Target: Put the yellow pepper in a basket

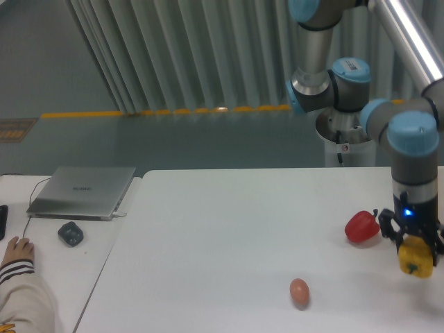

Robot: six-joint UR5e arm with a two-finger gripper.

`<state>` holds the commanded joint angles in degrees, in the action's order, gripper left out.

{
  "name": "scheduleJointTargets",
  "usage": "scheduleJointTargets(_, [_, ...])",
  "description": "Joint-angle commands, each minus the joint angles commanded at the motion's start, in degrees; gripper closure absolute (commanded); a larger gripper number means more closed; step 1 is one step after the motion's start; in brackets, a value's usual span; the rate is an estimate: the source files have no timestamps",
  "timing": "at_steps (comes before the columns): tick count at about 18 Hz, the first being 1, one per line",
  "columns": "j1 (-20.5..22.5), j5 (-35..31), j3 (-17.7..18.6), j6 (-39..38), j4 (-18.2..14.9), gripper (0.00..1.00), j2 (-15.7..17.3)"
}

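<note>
Okay, your end effector is clamped on the yellow pepper, lifted off the worktop. Red pepper sits just beside it, so swing clear; no basket's visible.

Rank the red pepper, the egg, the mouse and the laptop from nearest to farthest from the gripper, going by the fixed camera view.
Measured from the gripper, which holds the yellow pepper at the table's right edge:
1. Red pepper, just to the gripper's left in the image.
2. Egg, farther left, near the front edge.
3. Mouse, on the far-left side table.
4. Laptop, behind the mouse; these two are too close to call.
</note>
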<state>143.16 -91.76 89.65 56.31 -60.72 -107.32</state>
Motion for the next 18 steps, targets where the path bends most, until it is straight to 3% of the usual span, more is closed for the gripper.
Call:
scheduleJointTargets(5, [7.5, 0.3, 0.3, 13.0, -3.5, 0.57, 3.0])
scheduleJointTargets(14, [19.7, 4.0, -0.3, 32.0, -3.7, 0.57, 2.8])
scheduleJointTargets(18, [23.9, 5.4, -0.6, 39.7, -3.3, 0.57, 1.1])
